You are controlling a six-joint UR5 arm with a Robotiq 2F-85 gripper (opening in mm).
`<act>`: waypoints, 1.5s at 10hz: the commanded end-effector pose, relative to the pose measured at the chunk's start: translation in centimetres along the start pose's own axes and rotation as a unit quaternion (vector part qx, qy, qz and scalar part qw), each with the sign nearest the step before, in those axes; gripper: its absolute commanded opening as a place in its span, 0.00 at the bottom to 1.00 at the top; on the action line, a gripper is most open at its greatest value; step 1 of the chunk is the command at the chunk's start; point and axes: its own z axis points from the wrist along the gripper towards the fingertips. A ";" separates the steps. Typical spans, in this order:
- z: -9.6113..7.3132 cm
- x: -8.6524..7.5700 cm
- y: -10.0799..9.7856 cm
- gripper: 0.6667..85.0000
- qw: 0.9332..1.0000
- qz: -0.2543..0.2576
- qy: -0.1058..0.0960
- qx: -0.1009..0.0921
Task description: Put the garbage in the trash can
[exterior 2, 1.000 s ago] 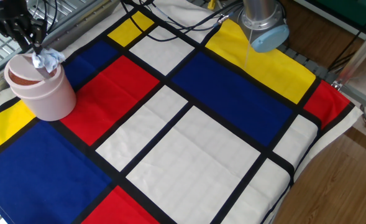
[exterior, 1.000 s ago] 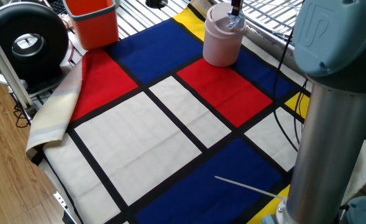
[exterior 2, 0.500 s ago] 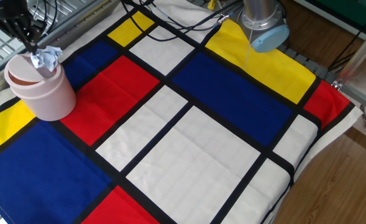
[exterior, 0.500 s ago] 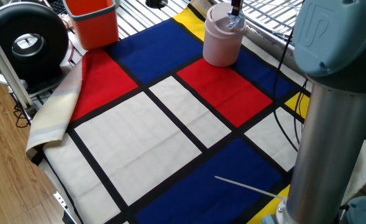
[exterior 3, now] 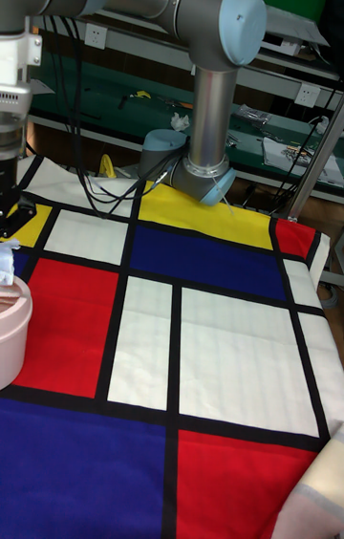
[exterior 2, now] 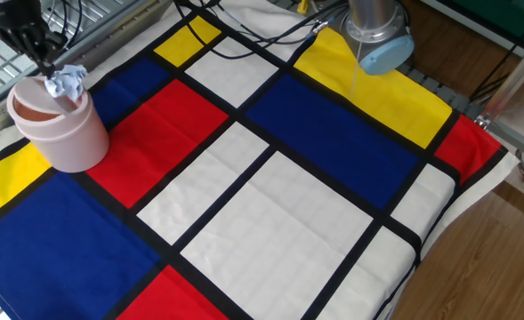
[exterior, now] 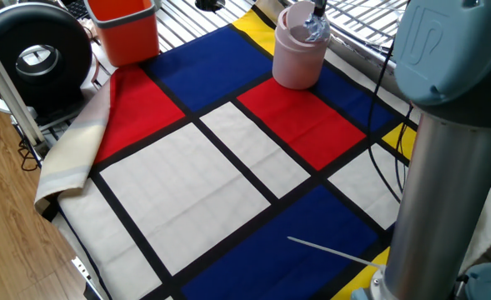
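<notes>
The pale pink trash can [exterior 2: 64,133] stands on the blue and red patches at the cloth's far left corner. The garbage [exterior 2: 64,84], a crumpled white-grey paper wad, hangs at the can's far rim, just over its top. My gripper [exterior 2: 51,71] comes down from above and is shut on the wad's upper part. In one fixed view the trash can [exterior: 298,57] is at the top, with the garbage [exterior: 314,30] under the gripper [exterior: 317,14]. The tall fixed view shows the trash can [exterior 3: 10,329] at the left edge, partly cut off, with the garbage [exterior 3: 7,262] above it.
An orange square bin [exterior: 127,29] stands off the cloth's corner beside a black round device [exterior: 35,54]. The arm's grey column [exterior: 441,167] rises at the near right. Cables [exterior 2: 244,27] lie along the back edge. The checked cloth [exterior 2: 270,204] covers the table.
The wad and gripper have shifted slightly up over the can's rim; the trash can has stayed put.
</notes>
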 end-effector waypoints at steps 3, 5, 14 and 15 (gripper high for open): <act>1.9 -2.4 0.1 0.00 1.000 0.001 -0.023 0.002; 2.1 -3.3 0.3 0.00 0.999 -0.002 -0.032 0.001; 3.0 -4.9 1.4 0.00 0.997 0.004 -0.070 -0.023; 3.0 -4.5 1.1 0.00 0.998 0.003 -0.064 -0.017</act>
